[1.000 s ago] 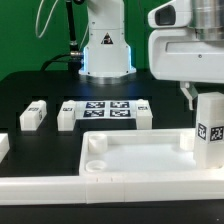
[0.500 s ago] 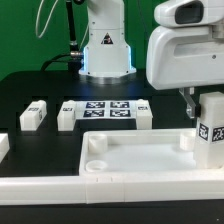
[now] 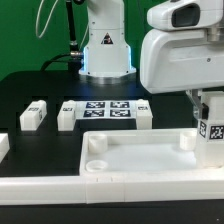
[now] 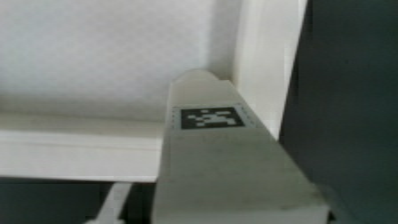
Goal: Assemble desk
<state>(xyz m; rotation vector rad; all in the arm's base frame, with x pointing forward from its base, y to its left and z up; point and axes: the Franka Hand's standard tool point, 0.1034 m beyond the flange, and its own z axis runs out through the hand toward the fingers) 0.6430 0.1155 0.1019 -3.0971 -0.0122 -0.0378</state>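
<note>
1. While the arm (image 3: 178, 55) is hanging over the exterior view's right side, it is gripping one upright leg (image 3: 211, 140), with the leg's tag (image 3: 213, 130) facing that camera.
2. The jaws seem to be clamping the leg's upper end. The arm's white housing is hiding most of the fingers, so the grip itself is only partly showing.
3. In the exterior view, the leg's lower end is covering the tabletop's (image 3: 140, 160) front corner on the exterior view's right.
4. In the wrist view, the leg (image 4: 222, 170) is filling the foreground and narrowing away from the camera, with its tag (image 4: 214, 116) in sight. Its far end is pointing at a corner of the tabletop (image 4: 89, 70) where two rims are meeting, and the black table (image 4: 352, 100) is showing just beyond the rim.
5. The tabletop is lying flat and rim up near the front of the table (image 3: 30, 85). A round socket (image 3: 96, 146) is showing in its corner on the exterior view's left.
6. Behind the tabletop, the marker board (image 3: 105, 110) is lying flat, with a spare leg just beside each end (image 3: 67, 115) (image 3: 143, 113).
7. A third spare leg (image 3: 33, 117) is lying farther toward the exterior view's left, apart from the others.
8. A long white bar (image 3: 100, 190) is running along the tabletop's front edge.
</note>
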